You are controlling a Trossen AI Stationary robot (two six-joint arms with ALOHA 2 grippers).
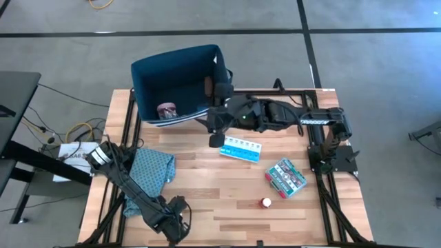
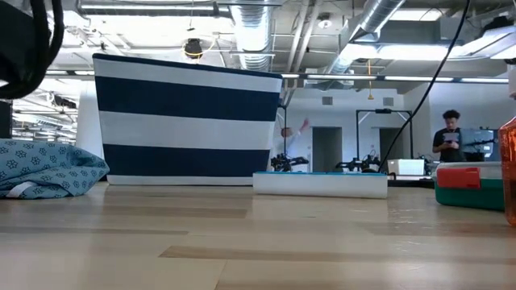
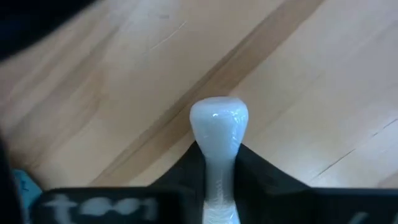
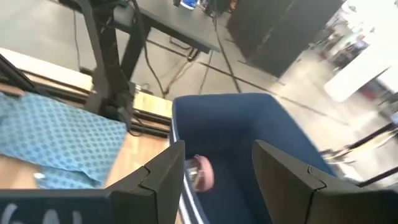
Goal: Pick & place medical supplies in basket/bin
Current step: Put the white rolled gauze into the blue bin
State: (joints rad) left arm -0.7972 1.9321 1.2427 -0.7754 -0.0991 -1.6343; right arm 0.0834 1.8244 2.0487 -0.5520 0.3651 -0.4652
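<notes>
The navy bin stands at the table's far side, and a pink roll lies inside it. The roll also shows in the right wrist view. My right gripper is open and empty at the bin's right near corner, facing into the bin. My left gripper is near the table's near edge, shut on a white stick. The light blue pill organiser, the teal-red-white box and the red-white cap lie on the table. My left gripper pinches the white stick's shaft between its two fingers. The stick lies along the fingers, and its rounded end sticks out past the fingertips over the wooden table. Whether the stick touches the table cannot be told.
A teal patterned cloth lies at the table's left, beside the left arm. In the low view the striped bin wall, the cloth, the organiser and the box show. A person stands far off in the room.
</notes>
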